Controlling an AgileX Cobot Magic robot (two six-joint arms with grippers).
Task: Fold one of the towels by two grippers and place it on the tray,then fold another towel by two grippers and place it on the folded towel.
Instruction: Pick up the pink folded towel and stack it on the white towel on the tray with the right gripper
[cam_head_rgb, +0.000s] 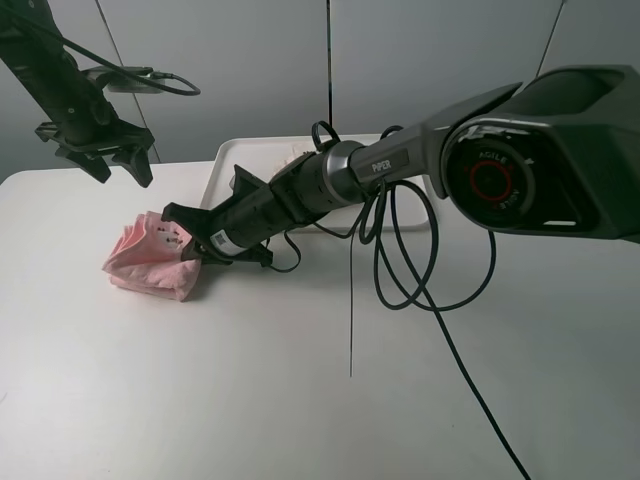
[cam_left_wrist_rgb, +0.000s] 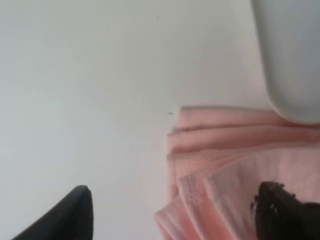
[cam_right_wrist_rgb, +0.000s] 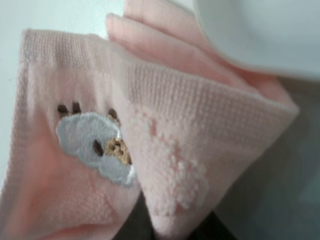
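Note:
The pink towel (cam_head_rgb: 148, 258) lies rumpled and folded on the table, left of the tray (cam_head_rgb: 238, 158). My right gripper (cam_head_rgb: 196, 250) reaches across from the right and is shut on the towel's right edge. In the right wrist view the pink towel (cam_right_wrist_rgb: 165, 125) bunches into a ridge pinched between the dark fingers (cam_right_wrist_rgb: 131, 226), with its sewn label (cam_right_wrist_rgb: 95, 145) beside them. My left gripper (cam_head_rgb: 105, 152) hangs open, high above the table's back left. Its wrist view shows the pink towel (cam_left_wrist_rgb: 240, 150) below its open fingers (cam_left_wrist_rgb: 75, 215). A scrap of cream cloth (cam_head_rgb: 300, 157) shows on the tray behind the right arm.
The white tray's corner (cam_left_wrist_rgb: 295, 60) lies just beyond the towel, and its rim (cam_right_wrist_rgb: 260, 35) is close to the right gripper. Black cables (cam_head_rgb: 420, 270) loop down from the right arm onto the table. The large right arm base (cam_head_rgb: 540, 150) fills the upper right.

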